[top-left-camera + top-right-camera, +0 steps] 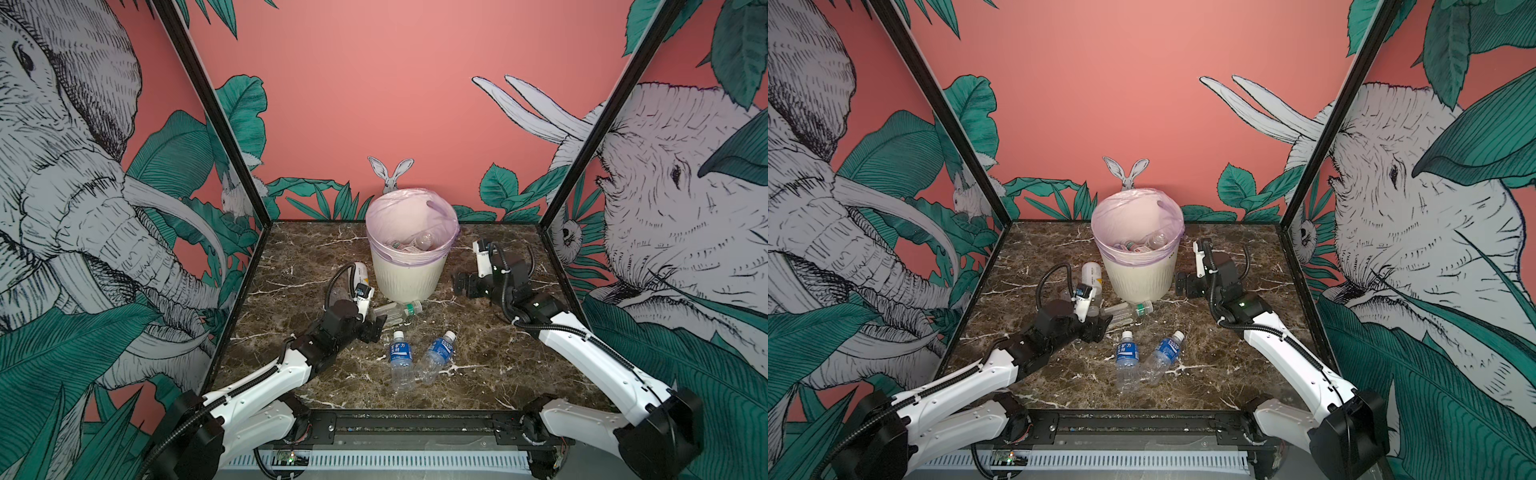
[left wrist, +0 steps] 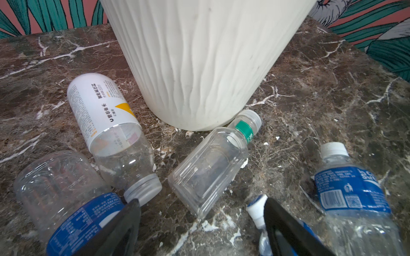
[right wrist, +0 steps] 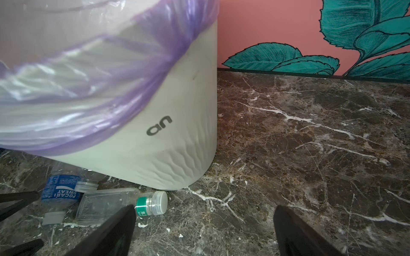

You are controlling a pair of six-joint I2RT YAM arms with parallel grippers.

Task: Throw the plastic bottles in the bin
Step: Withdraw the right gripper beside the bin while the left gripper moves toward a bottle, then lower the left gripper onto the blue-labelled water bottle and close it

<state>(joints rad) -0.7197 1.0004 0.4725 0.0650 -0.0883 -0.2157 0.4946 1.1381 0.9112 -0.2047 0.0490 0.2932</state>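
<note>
Bin (image 1: 409, 276) upright, lilac-lined, bottles (image 1: 420, 241) inside. Lying: green-band bottle (image 1: 397, 311) at its 6 o'clock, white-yellow bottle (image 1: 1091, 274) at 9, blue-labelled bottles (image 1: 401, 354) farther toward 6.

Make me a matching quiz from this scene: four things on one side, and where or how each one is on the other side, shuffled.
Things:
1 bin
2 green-label bottle
3 white-yellow bottle
4 right gripper

Places and states, as in a top view:
A lying left of the bin
B upright, bottles inside
C open and empty, right of the bin
D lying in front of the bin

Pairs: 1-B, 2-D, 3-A, 4-C
</note>
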